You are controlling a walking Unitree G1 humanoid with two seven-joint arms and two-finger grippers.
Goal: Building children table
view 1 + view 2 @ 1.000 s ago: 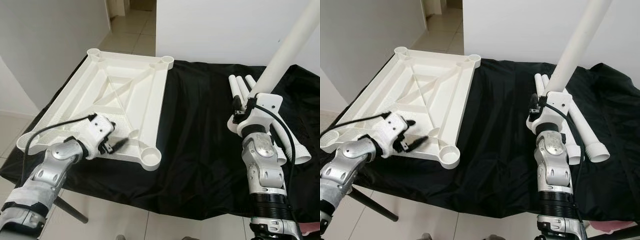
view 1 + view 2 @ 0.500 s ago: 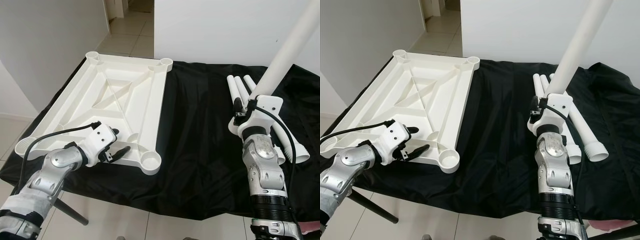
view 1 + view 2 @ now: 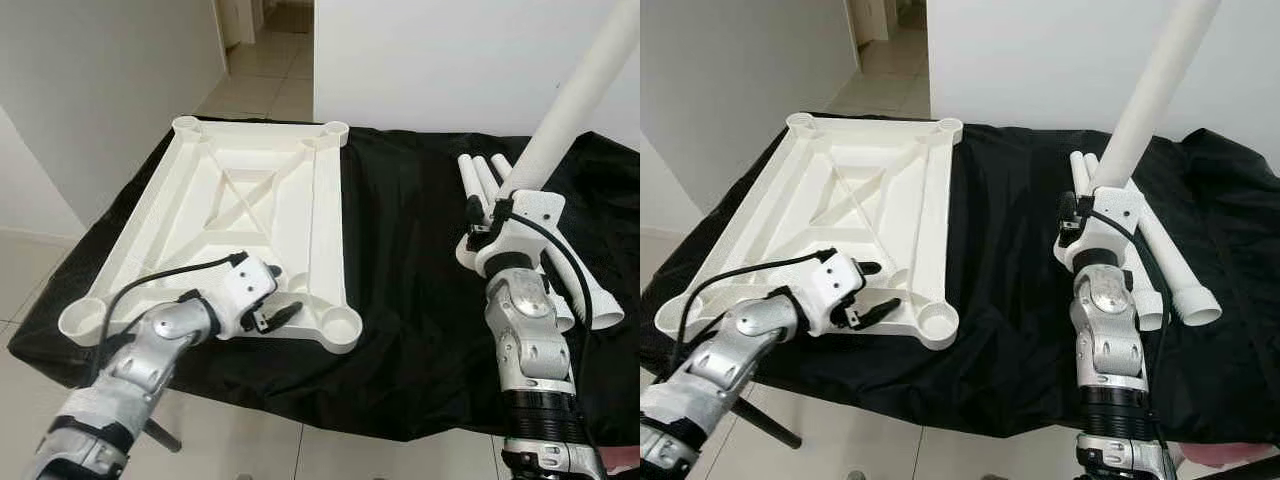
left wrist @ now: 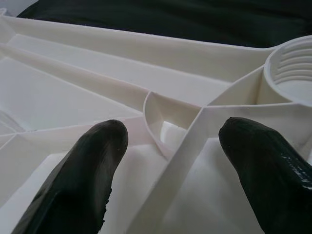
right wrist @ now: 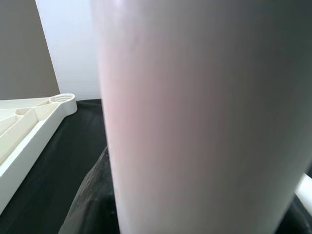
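A white plastic tabletop (image 3: 240,215) lies upside down on the left half of a bench draped in black cloth (image 3: 410,250), its ribbed underside facing up with a crossed brace in the middle and a round threaded socket at each corner. The near-right socket (image 3: 342,324) sits close to the cloth's front edge.

The left gripper (image 3: 872,291) reaches in over the near edge of the tabletop, just left of that socket. Its fingers (image 4: 87,161) are spread apart (the left wrist view shows both black tips down among the ribs, with a curved web and the threaded socket between and beyond them) and they clamp on nothing. A black cable loops from the wrist back along the silver forearm.

On the right side, the right gripper (image 3: 497,212) stands raised above the cloth with a long white table leg (image 3: 585,85) held upright in it, the tube slanting up and to the right against the white wall. In the right wrist view the tube fills the frame close up, with a corner of the tabletop off to one side. The fingers are closed around the lower part of the tube.

Behind and beside that arm, several more white legs (image 3: 1170,262) lie together on the cloth, their flared open ends pointing toward the near-right.

A tiled floor (image 3: 265,70) runs off through a doorway beyond the bench.
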